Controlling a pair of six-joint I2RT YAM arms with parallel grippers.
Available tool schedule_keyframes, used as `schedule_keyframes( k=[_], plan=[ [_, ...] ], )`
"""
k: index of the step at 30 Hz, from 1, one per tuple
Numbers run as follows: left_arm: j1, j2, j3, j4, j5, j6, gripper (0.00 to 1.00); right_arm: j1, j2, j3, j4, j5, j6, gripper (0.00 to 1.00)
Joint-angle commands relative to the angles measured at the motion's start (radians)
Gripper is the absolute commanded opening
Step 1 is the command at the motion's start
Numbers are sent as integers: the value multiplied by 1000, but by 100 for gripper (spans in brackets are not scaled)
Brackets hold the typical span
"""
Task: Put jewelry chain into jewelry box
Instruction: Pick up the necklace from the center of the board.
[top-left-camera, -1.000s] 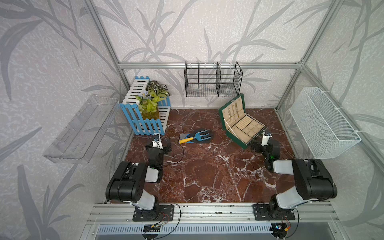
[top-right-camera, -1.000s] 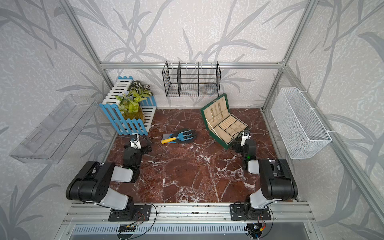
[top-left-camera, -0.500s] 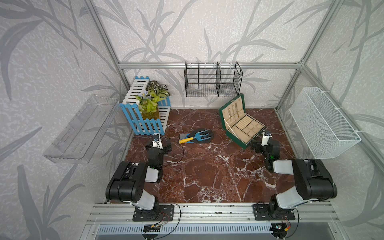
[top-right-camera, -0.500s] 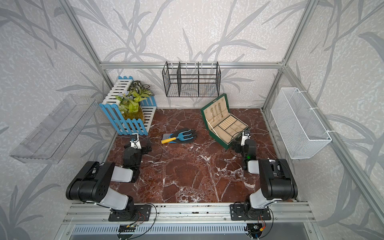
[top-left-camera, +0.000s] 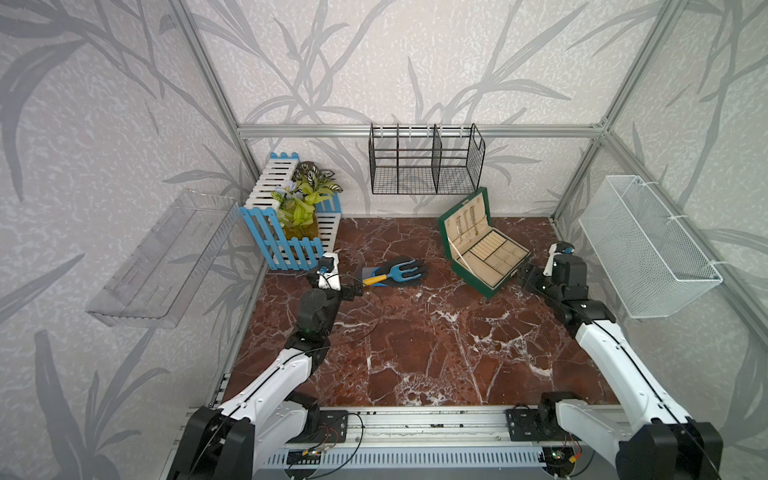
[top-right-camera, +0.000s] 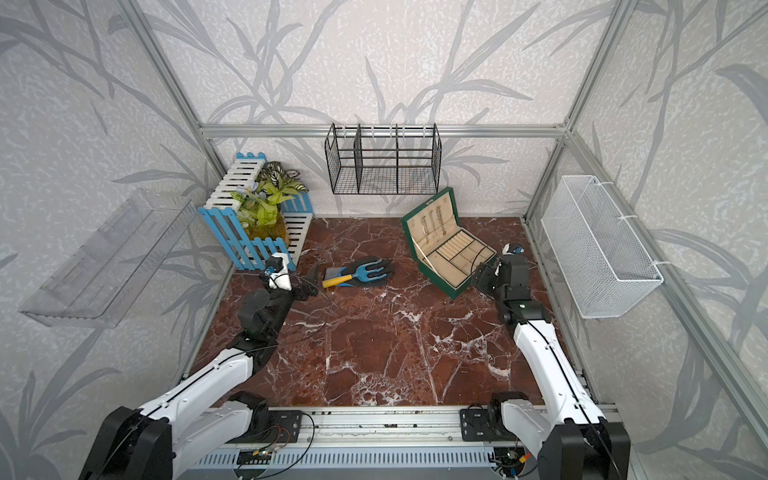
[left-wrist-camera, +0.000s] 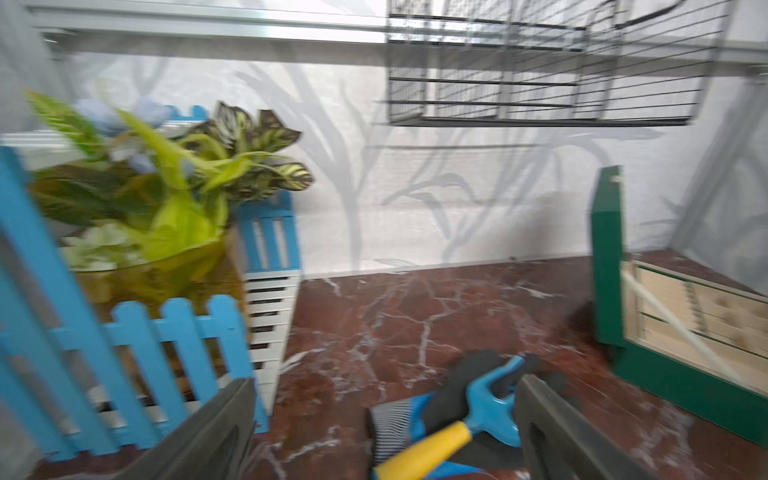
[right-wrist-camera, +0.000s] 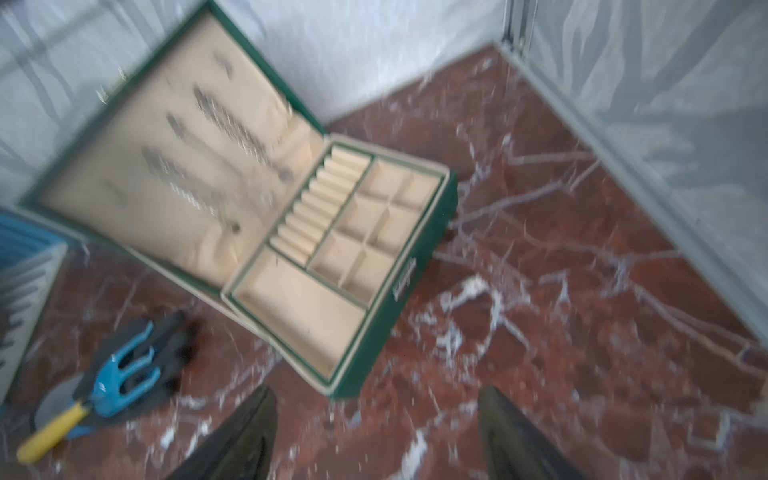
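The jewelry box (top-left-camera: 494, 266) (top-right-camera: 457, 259) (right-wrist-camera: 299, 307) (left-wrist-camera: 681, 386) stands open at the back right, dark green with cream compartments and its lid raised. Thin jewelry chains (right-wrist-camera: 226, 120) (top-left-camera: 465, 218) hang against the lid's lining. My right gripper (top-left-camera: 524, 277) (top-right-camera: 478, 276) (right-wrist-camera: 376, 392) is low beside the box's front right corner, open, with only floor between its fingers (right-wrist-camera: 249, 432). My left gripper (top-left-camera: 352, 291) (top-right-camera: 309, 286) (left-wrist-camera: 386, 380) sits at the left, open and holding nothing, just short of the glove and fork.
A blue garden fork (top-left-camera: 395, 272) (left-wrist-camera: 486, 399) with a yellow handle lies on a black glove (top-left-camera: 409, 276) mid-floor. A blue and white picket planter (top-left-camera: 291, 232) fills the back left corner. A black wire rack (top-left-camera: 424, 162), a white wire basket (top-left-camera: 648, 249) and a clear shelf (top-left-camera: 162, 262) hang on the walls.
Both arms have stretched out from where they were in the top views. Blur in both wrist views shows slight motion. Nothing was taken hold of or let go.
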Motion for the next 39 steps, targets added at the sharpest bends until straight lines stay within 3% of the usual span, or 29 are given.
schedule_keyframes(
  k=[1,4,8,14,29,39],
  plan=[
    [-91,-43,-20,-125,100,-77,100,116,92,46,-402,33,98,71],
    [-181,-62,-26,-169,126,-77,100,172,205,95,-474,31,99,62],
    [-252,-66,-14,-229,129,-53,100,174,333,101,-424,-37,67,51],
    [-293,-44,-11,-239,116,-34,100,170,489,157,-377,-57,21,37],
    [-308,-10,3,-251,94,-21,100,131,631,218,-347,-76,-38,23],
    [-310,14,9,-248,96,-19,100,138,675,199,-352,-91,-43,22]
  ],
)
